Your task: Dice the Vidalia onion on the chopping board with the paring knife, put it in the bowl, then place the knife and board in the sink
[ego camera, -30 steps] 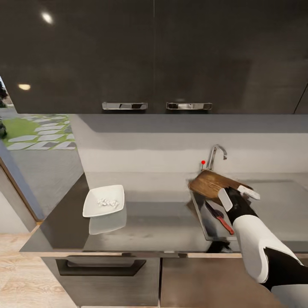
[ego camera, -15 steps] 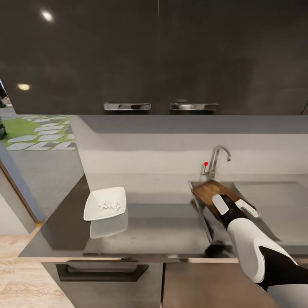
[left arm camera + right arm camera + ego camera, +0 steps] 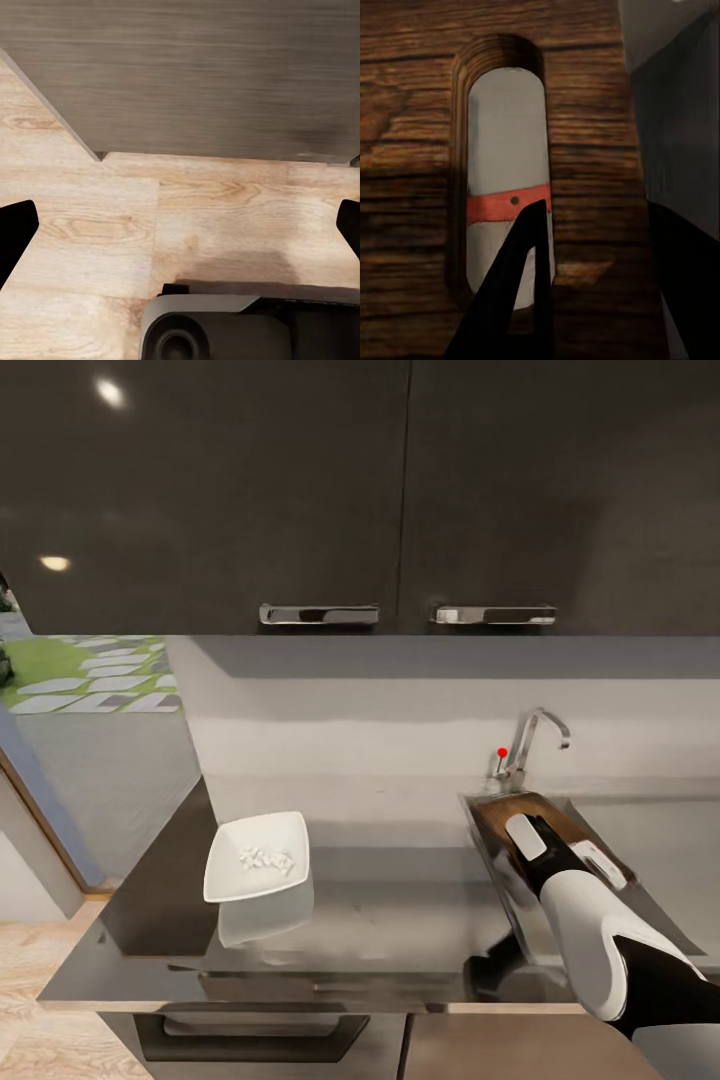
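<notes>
The dark brown chopping board (image 3: 505, 815) lies tilted inside the sink (image 3: 487, 850), below the chrome tap (image 3: 530, 735). My right gripper (image 3: 560, 850) is shut on the board's handle end. In the right wrist view one finger (image 3: 510, 300) sits at the oblong slot (image 3: 506, 150) of the chopping board (image 3: 592, 150). A reddish strip (image 3: 502, 208) shows through the slot; I cannot tell if it is the paring knife. The white bowl (image 3: 225, 875) on the countertop (image 3: 390, 905) holds small pale pieces of diced onion (image 3: 265, 857). My left gripper (image 3: 180, 232) is open, hanging over wooden floor.
Dark wall cabinets with chrome handles (image 3: 320, 614) hang above the counter. The sink's flat drainboard (image 3: 660, 840) extends to the right. A dark drawer with a bar handle (image 3: 250, 1025) sits below the counter edge. Wooden floor (image 3: 112, 225) lies beneath the left arm.
The right gripper has lowered the chopping board from above the sink rim down into the basin, covering the knife. The head view has shifted, so everything sits further right.
</notes>
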Tool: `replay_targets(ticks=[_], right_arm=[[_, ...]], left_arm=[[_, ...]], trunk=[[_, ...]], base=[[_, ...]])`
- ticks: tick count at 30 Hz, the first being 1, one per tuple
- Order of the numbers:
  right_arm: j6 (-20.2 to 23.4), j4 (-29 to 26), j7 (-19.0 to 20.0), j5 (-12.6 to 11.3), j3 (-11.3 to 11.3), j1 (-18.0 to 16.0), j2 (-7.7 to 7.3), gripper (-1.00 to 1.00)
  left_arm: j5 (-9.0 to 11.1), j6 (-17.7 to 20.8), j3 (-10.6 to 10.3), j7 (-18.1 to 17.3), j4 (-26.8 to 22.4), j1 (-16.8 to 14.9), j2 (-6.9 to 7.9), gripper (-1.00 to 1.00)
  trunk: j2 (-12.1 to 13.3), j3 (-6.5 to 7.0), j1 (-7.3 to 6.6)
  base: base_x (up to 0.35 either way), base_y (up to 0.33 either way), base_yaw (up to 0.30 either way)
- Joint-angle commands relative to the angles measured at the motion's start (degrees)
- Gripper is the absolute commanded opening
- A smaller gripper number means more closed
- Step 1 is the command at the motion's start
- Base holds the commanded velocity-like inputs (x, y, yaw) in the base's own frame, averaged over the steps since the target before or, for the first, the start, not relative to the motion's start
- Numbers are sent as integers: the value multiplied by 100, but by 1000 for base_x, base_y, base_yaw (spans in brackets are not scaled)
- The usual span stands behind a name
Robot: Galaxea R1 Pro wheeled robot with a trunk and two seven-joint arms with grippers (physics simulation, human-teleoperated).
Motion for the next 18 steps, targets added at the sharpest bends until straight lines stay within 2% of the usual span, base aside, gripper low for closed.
replay_targets(ticks=[1, 10, 18], right_arm=[[-86, -6, -125, -60, 5, -4, -1, -100], [-289, -6, -284, -79, 5, 21, -68, -100], [-305, 26, -290, -79, 5, 22, -74, -100]], left_arm=[[61, -12, -45, 37, -6, -2, 7, 100], [64, -8, -45, 37, 1, -2, 7, 100], [57, -12, -45, 37, -4, -3, 7, 100]], trunk=[[-9, -9, 3], [-9, -14, 3], [-9, -80, 3]], base=[[7, 4, 0], [1, 1, 0], [26, 0, 0]])
